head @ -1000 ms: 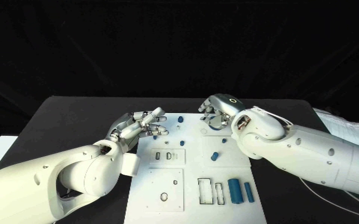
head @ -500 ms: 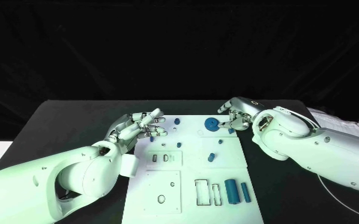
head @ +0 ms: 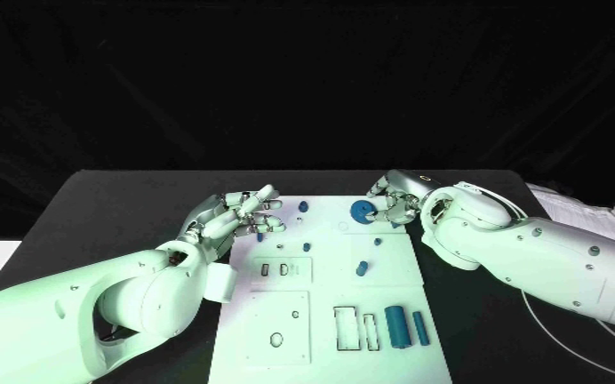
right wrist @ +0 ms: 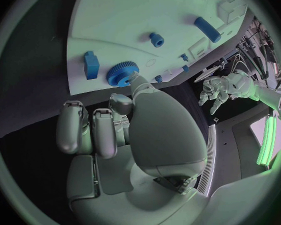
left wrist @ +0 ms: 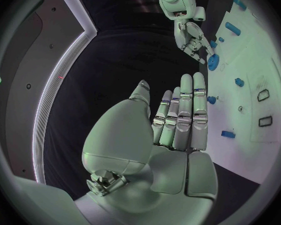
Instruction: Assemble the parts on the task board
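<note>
Black cloth is seen behind and beneath the scene, and the desk carries the white task board at its middle. Over the last second the right robot hand has been drawn back from above the board's far middle toward its far right corner, and a blue gear that was hidden under it a second ago has been uncovered. The gear now lies flat on the board with a fingertip of that robot hand touching its toothed rim; whether it is pinched or merely pressed cannot be told. It may be judged that the gear has just been seated or is being nudged into place.

The left robot hand has stayed at the board's far left edge, fingers apart and holding nothing.

The board looks like smooth, rigid plastic, flat, with dark-outlined rectangular and oval recesses. The parts appear as hard matte blue plastic: two cylinders lying flat near the board's near right, a short peg mid-board, and small round studs further back.
</note>
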### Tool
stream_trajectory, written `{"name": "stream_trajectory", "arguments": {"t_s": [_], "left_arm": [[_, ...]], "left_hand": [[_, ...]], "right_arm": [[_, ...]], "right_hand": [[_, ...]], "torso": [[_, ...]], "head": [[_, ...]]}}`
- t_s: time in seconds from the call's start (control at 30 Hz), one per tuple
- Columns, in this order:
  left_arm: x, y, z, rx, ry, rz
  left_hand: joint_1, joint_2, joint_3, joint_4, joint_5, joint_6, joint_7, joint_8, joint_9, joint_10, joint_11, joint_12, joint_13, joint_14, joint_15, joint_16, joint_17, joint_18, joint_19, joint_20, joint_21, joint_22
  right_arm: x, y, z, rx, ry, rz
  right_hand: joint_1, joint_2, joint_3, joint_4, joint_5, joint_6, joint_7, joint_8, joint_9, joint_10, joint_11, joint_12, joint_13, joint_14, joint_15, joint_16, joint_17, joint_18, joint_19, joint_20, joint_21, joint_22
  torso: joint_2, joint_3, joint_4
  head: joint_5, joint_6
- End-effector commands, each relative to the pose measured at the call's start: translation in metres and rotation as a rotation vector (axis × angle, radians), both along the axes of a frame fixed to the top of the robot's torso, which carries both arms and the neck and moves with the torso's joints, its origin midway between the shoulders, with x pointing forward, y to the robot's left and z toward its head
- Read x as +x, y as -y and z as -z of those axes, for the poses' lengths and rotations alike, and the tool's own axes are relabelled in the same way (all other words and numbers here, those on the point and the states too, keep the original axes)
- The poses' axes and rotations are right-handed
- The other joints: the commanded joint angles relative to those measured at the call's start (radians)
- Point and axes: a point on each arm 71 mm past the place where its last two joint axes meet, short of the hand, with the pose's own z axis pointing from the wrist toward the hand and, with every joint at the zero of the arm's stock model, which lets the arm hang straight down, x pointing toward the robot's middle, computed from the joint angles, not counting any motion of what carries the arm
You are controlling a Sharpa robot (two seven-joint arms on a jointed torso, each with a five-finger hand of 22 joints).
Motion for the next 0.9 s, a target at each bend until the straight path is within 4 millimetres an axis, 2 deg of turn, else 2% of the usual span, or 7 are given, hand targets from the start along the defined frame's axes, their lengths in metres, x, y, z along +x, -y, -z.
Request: {"name": "stream_trajectory", "arguments": {"t_s": [0.03, 0.37, 0.57, 0.7, 0.9], "left_arm": [[-0.0002, 0.0019, -0.0017, -0.013, 0.009, 0.016], [-0.0003, 0.0018, -0.0017, -0.013, 0.007, 0.017], [-0.0004, 0.0016, -0.0016, -0.013, 0.006, 0.019], [-0.0007, 0.0020, -0.0017, -0.014, 0.006, 0.022], [-0.0015, 0.0049, -0.0020, -0.021, 0.005, 0.035]], "left_hand": [[0.000, 0.007, 0.000, -0.007, -0.003, -0.003, 0.002, -0.005, 0.000, -0.003, 0.000, -0.003, 0.000, -0.007, -0.002, -0.006, 0.001, 0.000, -0.007, 0.000, -0.007, -0.001], [0.002, 0.007, 0.001, -0.008, -0.002, -0.003, 0.002, -0.004, 0.000, -0.003, -0.001, -0.002, 0.000, -0.007, -0.003, -0.006, 0.002, 0.001, -0.007, 0.000, -0.007, -0.001], [0.003, 0.008, 0.002, -0.009, -0.002, -0.003, 0.001, -0.004, 0.000, -0.002, -0.001, -0.002, 0.000, -0.008, -0.003, -0.006, 0.002, 0.001, -0.007, 0.000, -0.007, -0.001], [0.004, 0.008, 0.002, -0.009, -0.002, -0.003, 0.001, -0.004, 0.000, -0.002, -0.001, -0.002, 0.000, -0.008, -0.003, -0.006, 0.002, 0.001, -0.007, 0.000, -0.007, -0.001], [0.004, 0.008, 0.002, -0.009, -0.002, -0.003, 0.001, -0.004, 0.000, -0.002, -0.001, -0.002, 0.000, -0.008, -0.003, -0.006, 0.002, 0.001, -0.007, 0.000, -0.007, -0.001]], "right_arm": [[0.0010, -0.0037, 0.0036, -0.003, -0.029, -0.008], [0.0038, -0.0077, 0.0065, -0.004, -0.043, -0.004], [0.0043, -0.0088, 0.0083, -0.009, -0.057, 0.005], [0.0047, -0.0105, 0.0097, -0.023, -0.053, 0.003], [0.0051, -0.0123, 0.0125, -0.048, -0.047, 0.002]], "right_hand": [[0.004, 0.002, 0.000, 0.008, 0.006, 0.011, 0.000, 0.006, 0.001, 0.009, 0.001, 0.027, 0.028, 0.053, 0.008, 0.009, 0.012, -0.011, 0.010, 0.000, 0.006, 0.005], [0.003, 0.011, -0.002, 0.007, 0.006, 0.019, 0.000, 0.008, 0.002, 0.019, 0.002, 0.074, 0.079, 0.057, 0.009, 0.022, 0.038, -0.013, 0.016, 0.002, 0.011, 0.016], [0.014, 0.029, 0.006, -0.004, 0.011, 0.051, -0.004, 0.021, 0.008, 0.024, -0.002, 0.102, 0.112, 0.060, 0.006, 0.031, 0.057, -0.016, 0.023, 0.000, 0.018, 0.030], [0.022, 0.039, 0.013, -0.013, 0.014, 0.065, -0.006, 0.026, 0.010, 0.021, -0.004, 0.104, 0.118, 0.059, 0.005, 0.031, 0.057, -0.016, 0.024, -0.001, 0.020, 0.033], [0.024, 0.040, 0.014, -0.016, 0.015, 0.070, -0.006, 0.028, 0.011, 0.020, -0.004, 0.104, 0.120, 0.059, 0.005, 0.032, 0.058, -0.016, 0.025, -0.001, 0.020, 0.035]], "torso": [[-0.001, -0.0008, -0.0010], [-0.001, -0.0005, -0.0023], [-0.001, 0.0009, -0.0028], [0.000, -0.0001, -0.0024], [-0.001, 0.0004, -0.0013]], "head": [[0.002, -0.003], [0.007, -0.005], [0.007, -0.007], [0.007, -0.005], [0.007, -0.005]]}}
